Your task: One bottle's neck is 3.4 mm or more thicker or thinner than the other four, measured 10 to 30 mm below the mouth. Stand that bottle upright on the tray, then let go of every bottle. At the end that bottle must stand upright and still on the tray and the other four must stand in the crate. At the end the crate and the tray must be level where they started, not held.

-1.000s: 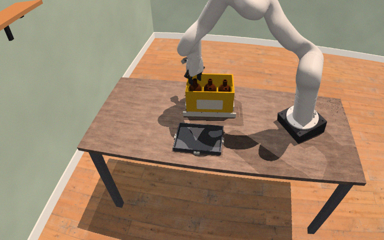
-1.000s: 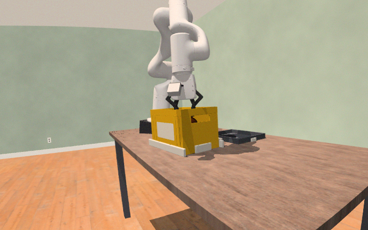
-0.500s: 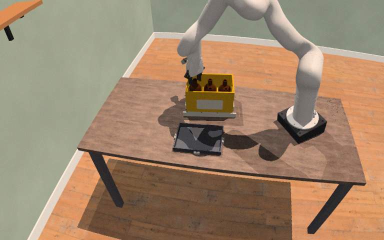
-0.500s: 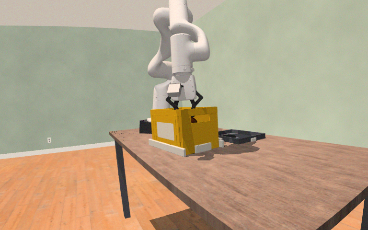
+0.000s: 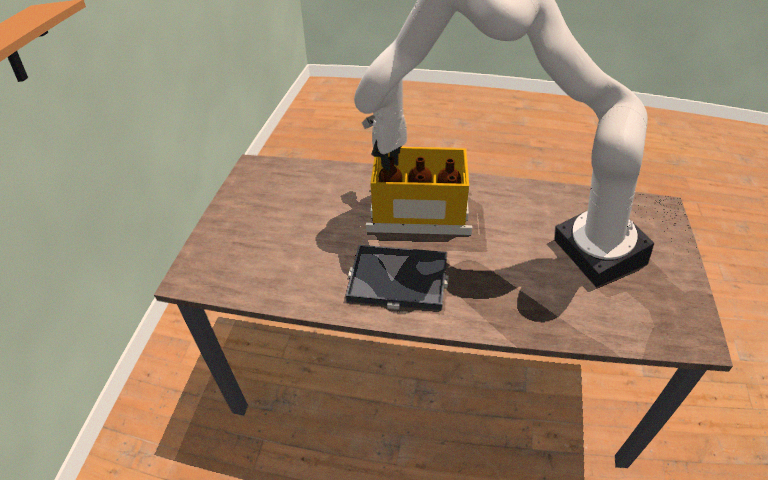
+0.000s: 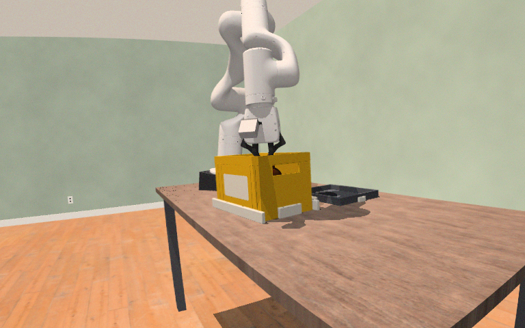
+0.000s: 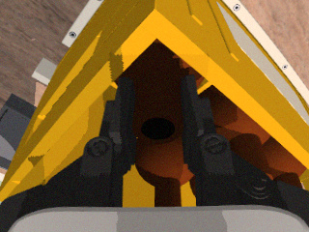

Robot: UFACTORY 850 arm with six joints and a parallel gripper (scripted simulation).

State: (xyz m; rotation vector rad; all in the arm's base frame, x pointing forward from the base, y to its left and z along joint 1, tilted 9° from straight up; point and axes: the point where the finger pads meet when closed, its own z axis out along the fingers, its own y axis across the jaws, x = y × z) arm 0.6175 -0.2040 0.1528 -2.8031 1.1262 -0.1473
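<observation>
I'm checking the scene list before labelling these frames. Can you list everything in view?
table: one, brown wood, mid-room on the plank floor
crate: one, yellow, on the table behind the tray
white strip: along the crate's foot
bottles: three brown tops show from above, more partly seen at the wrist; full count hidden by the crate walls
tray: one, dark grey, on the table in front of the crate, no bottle on it
shelf: one, orange, on the wall
wall socket: one, white, low on the wall
arm base: one, black, on the table
arm: one, white
gripper: one, black, closed on the neck of the corner bottle
</observation>
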